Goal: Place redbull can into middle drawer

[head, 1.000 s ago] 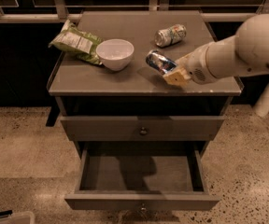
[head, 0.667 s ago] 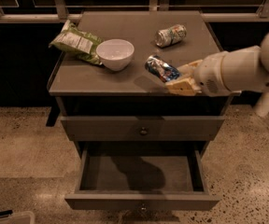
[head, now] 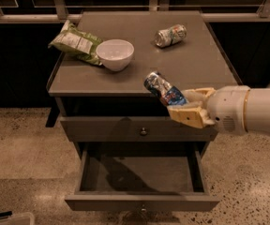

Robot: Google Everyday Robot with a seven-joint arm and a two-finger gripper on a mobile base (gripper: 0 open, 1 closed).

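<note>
Clamping the slim blue-and-silver redbull can (head: 162, 89) at centre frame, the tan 2-finger gripper (head: 179, 105) hid its lower end; the grey middle drawer (head: 142, 202) stood open below, white arm (head: 261, 114) cropped at right.

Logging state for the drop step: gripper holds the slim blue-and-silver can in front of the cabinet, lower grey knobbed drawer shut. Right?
No: the lower grey knobbed drawer is pulled open, as the camera view shows. The gripper does hold the slim blue-and-silver can in front of the cabinet.
</note>
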